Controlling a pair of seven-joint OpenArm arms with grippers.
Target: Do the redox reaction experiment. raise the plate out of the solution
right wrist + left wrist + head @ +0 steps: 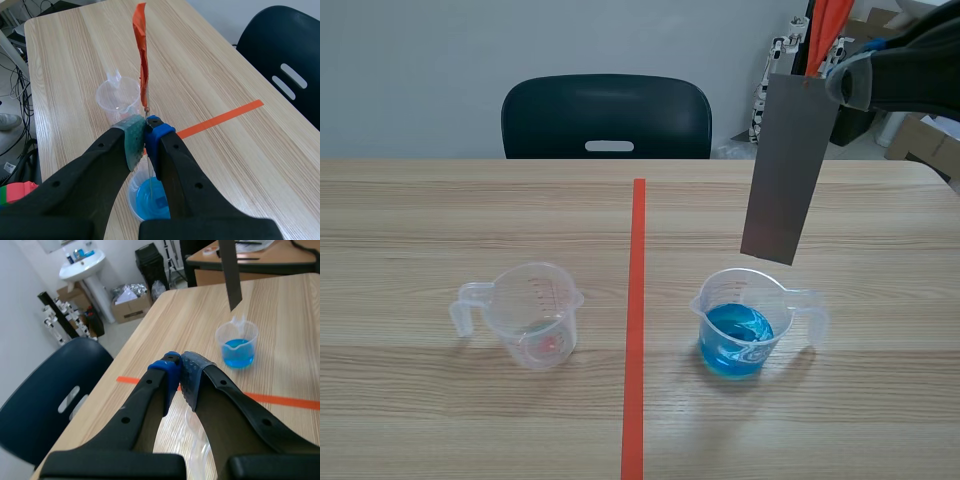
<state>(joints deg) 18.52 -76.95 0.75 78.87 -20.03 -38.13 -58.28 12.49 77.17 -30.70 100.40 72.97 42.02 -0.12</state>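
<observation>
right fingers (150,132) grip the grey plate (788,170) by its top, hanging clear above the blue-solution beaker (740,325) on the counter (470,220); left fingers (189,373) are closed on nothing.

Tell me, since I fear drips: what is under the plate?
The cup of blue solution stands on the table below the plate, clear of its lower edge. In the right wrist view the right claw covers part of the cup.
</observation>
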